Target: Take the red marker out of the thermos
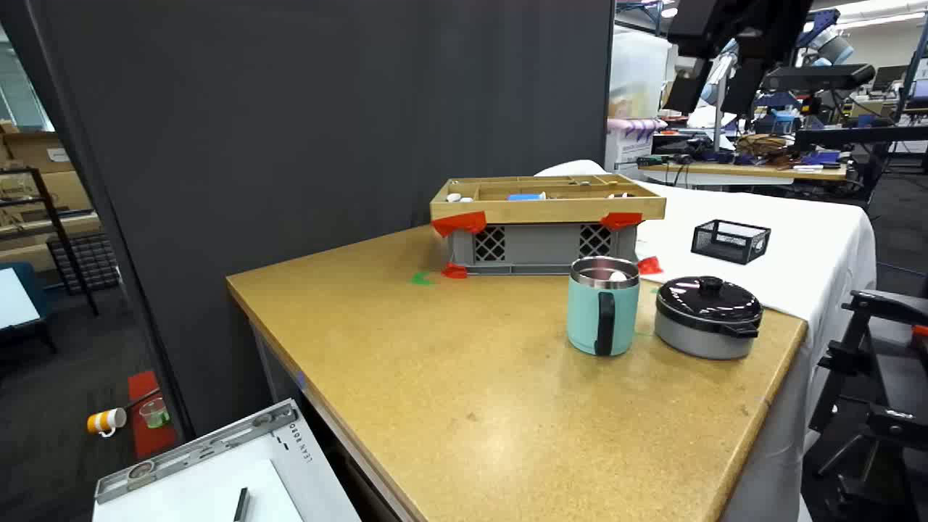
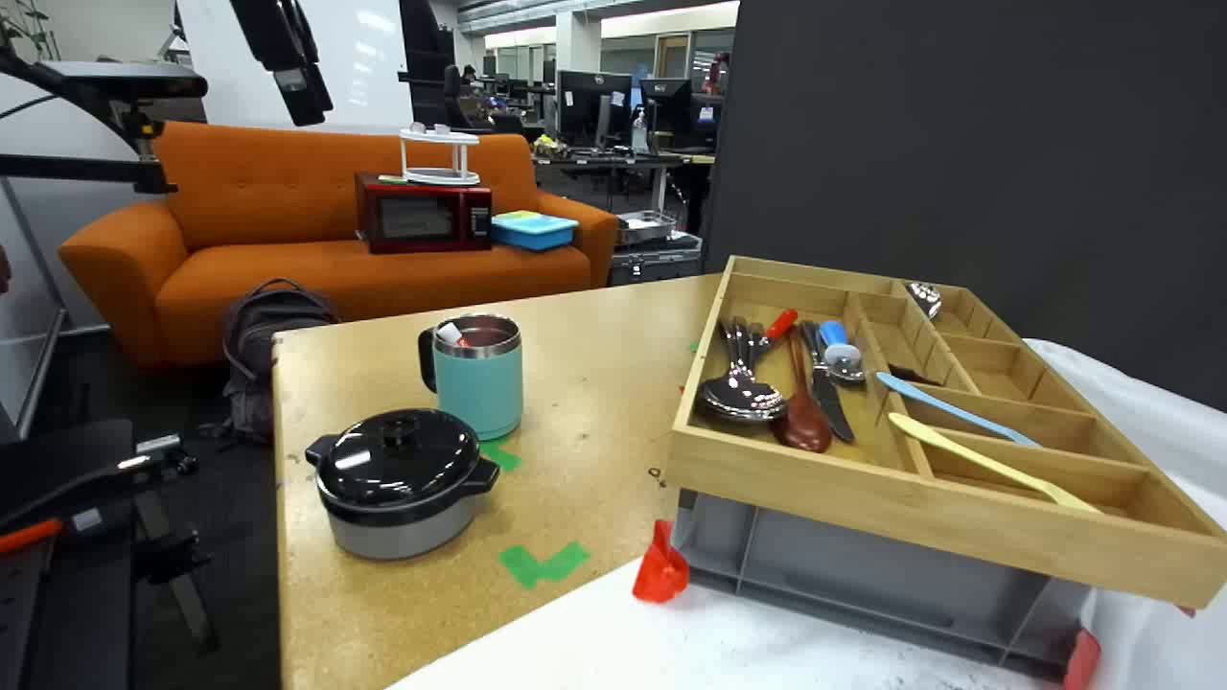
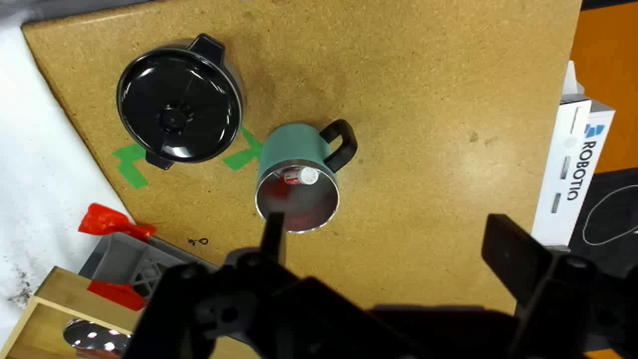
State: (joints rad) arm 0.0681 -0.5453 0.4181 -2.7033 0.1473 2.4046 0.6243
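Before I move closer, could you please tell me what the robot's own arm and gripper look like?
The gripper is black or nearly so, with two blocky fingers joined to dark, angular linkages with round, pivot-like details in the wrist view. I can make out no cable or marking on it. The arm's links cannot be made out in these pictures.

I caught pale glare between the edges of the speckled tan tabletop [image 1: 493,406]; near one corner, white highlights streaked a round, glossy black lid [image 3: 179,102].

Exterior views oblique, wrist downward; thermos [image 3: 290,144] shared.
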